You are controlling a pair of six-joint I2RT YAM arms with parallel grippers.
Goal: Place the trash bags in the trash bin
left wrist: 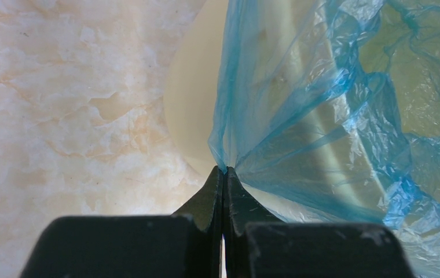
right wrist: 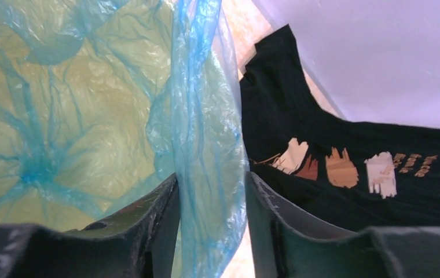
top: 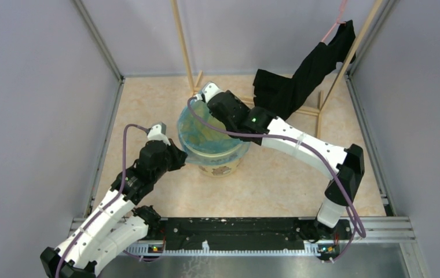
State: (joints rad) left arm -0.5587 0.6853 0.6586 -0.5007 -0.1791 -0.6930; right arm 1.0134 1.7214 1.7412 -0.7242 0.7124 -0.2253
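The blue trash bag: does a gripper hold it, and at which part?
The left gripper pinches the trash bag by its edge, beside the trash bin. The right gripper stands open around another fold, not clamping it.

Bright, even light w/ soft shadows; wrist cams slightly soft up close.

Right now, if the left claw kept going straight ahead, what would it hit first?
The left gripper pinches the trash bag; just beyond, probably the pale wall of the trash bin.
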